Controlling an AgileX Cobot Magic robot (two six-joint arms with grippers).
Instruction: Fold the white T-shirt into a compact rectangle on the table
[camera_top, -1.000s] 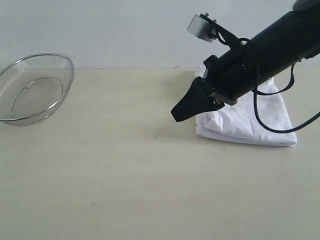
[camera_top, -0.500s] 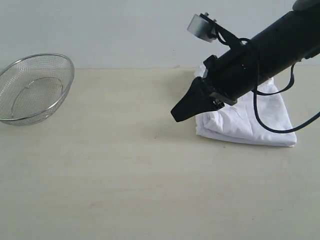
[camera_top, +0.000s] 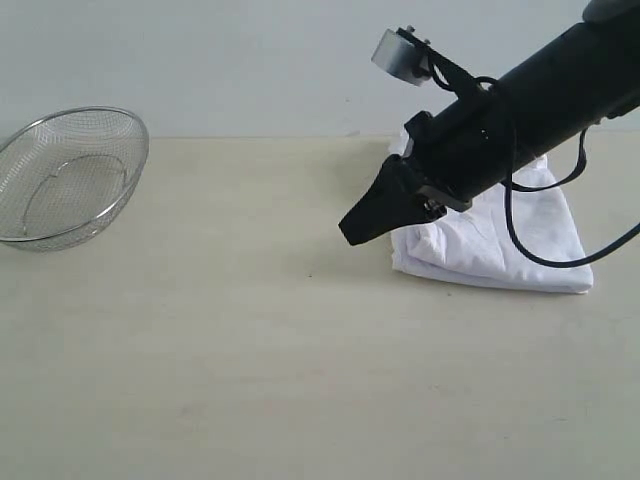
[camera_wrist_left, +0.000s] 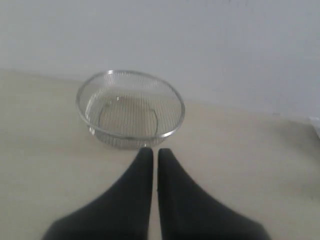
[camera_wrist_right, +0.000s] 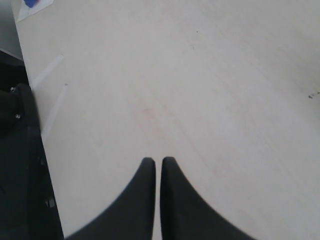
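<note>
The white T-shirt (camera_top: 500, 245) lies as a folded, wrinkly bundle on the table (camera_top: 250, 350) at the right; no red band shows. My right arm reaches in from the upper right over the shirt. Its right gripper (camera_top: 350, 230) hangs just left of the shirt's near left corner, above the tabletop, apart from the cloth. In the right wrist view the right gripper (camera_wrist_right: 158, 161) is shut with nothing in it, over bare table (camera_wrist_right: 200, 75). The left gripper (camera_wrist_left: 155, 151) is shut and empty too, pointing at the mesh bowl; it is outside the exterior view.
A wire-mesh metal bowl (camera_top: 70, 175) rests tilted at the far left of the table, and the same bowl (camera_wrist_left: 131, 110) shows just beyond the left fingertips. A table edge with dark equipment (camera_wrist_right: 20, 165) beside it shows in the right wrist view.
The right gripper has hardly moved. The shirt and the bowl have not moved.
</note>
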